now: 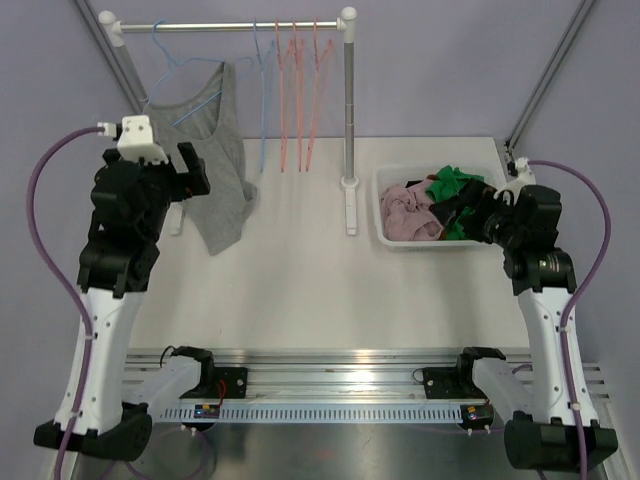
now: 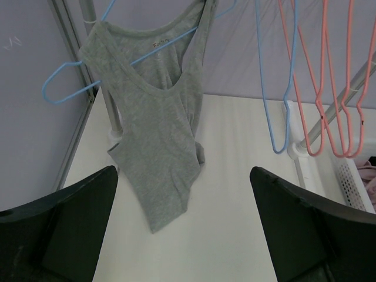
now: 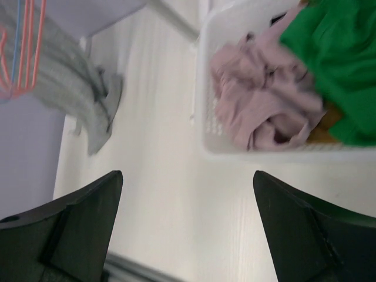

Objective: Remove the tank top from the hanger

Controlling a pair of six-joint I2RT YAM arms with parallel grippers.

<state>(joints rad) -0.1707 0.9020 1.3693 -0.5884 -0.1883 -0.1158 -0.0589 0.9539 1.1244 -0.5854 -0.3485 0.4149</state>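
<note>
Tank top (image 1: 215, 175) of plain grey knit, sleeveless, with a deep scooped neck and narrow straps, hanging from a light blue wire hanger (image 1: 183, 98) at the left end of a white and silver clothes rail (image 1: 230, 25). The hanger sits tilted, so the garment hangs crooked. In the left wrist view one end of the blue wire pokes out to the left past the strap, and the wire crosses the neck opening on a slant. A small printed label shows just inside the back neckline. The fabric falls in soft folds and narrows to a lopsided point at the bottom, low over the white table (image 1: 300, 290); whether it touches the table cannot be told.

Further right on the rail hang one bare blue wire hanger (image 1: 262, 90) and three bare coral-pink wire hangers (image 1: 298, 95).

The left gripper (image 2: 182, 188) is raised just in front of the tank top, facing it, jaws spread wide with nothing between them.

The right gripper (image 3: 188, 176) is well apart from the garment, at the right side of the table beside a white plastic basket (image 1: 390, 236) holding crumpled pink cloth (image 1: 405, 210) and green cloth (image 1: 455, 185). Its jaws are also spread wide and hold nothing.
</note>
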